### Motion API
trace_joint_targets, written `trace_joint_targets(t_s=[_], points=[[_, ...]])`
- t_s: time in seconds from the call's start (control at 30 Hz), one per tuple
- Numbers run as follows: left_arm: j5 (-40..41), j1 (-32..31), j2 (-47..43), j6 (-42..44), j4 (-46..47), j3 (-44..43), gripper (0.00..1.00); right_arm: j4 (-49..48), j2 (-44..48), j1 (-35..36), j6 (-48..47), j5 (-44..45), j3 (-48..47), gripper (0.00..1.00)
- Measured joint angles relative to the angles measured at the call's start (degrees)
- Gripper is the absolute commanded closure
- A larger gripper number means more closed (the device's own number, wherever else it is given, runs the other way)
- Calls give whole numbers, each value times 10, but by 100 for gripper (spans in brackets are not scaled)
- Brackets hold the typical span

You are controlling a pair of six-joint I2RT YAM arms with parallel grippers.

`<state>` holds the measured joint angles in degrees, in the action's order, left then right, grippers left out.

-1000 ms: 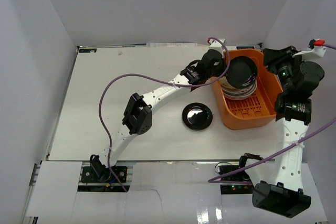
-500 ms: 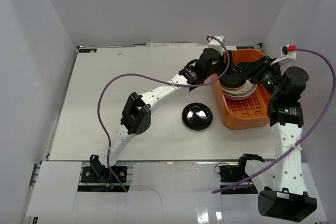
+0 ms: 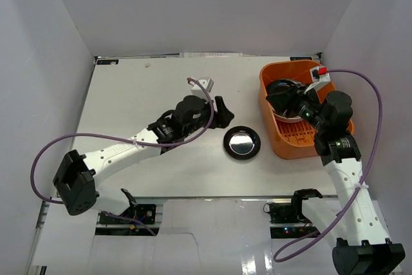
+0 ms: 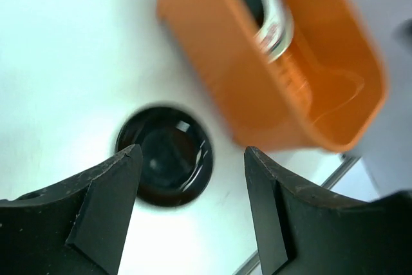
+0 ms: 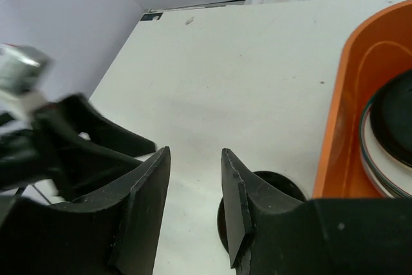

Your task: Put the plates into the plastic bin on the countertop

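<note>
One glossy black plate [image 3: 242, 143] lies on the white countertop [image 3: 141, 94], just left of the orange plastic bin [image 3: 327, 130]. In the left wrist view this plate [image 4: 164, 156] shows below and beyond my open left gripper [image 4: 192, 151], which hovers empty to the plate's left [image 3: 222, 114]. The bin [image 4: 283, 75] holds a stack of plates [image 5: 386, 159] with a black one on top. My right gripper [image 3: 273, 100] hangs over the bin's left half, pointing left. Its jaws [image 5: 195, 154] stand apart with nothing between them.
White walls enclose the countertop on three sides. The left arm's purple cable [image 3: 58, 143] loops over the near left of the countertop. The right arm's cable [image 3: 370, 101] arcs beside the bin by the right wall.
My left gripper let go of a black plate over the bin's stack, opened, and drew back left toward the middle. My right gripper swung in over the bin and spread a little wider.
</note>
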<state>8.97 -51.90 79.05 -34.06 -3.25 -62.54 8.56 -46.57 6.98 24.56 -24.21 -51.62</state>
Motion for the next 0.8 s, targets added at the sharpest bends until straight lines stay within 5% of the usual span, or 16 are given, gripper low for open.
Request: trace_joint_targets(t_s=[0.2,0.37,0.63,0.8], points=[[-56,6,88,-48,5,127,27,5,19,38,-7,-4,11,55],[-106,9,161,-59,31,132,33,9,23,46,-12,-2,25,55],[-159,41,234,-86,131,123,49,10,19,70,-12,1,58,55],[-174,60,264,-106,179,118,71,7,7,95,-13,9,71,55]])
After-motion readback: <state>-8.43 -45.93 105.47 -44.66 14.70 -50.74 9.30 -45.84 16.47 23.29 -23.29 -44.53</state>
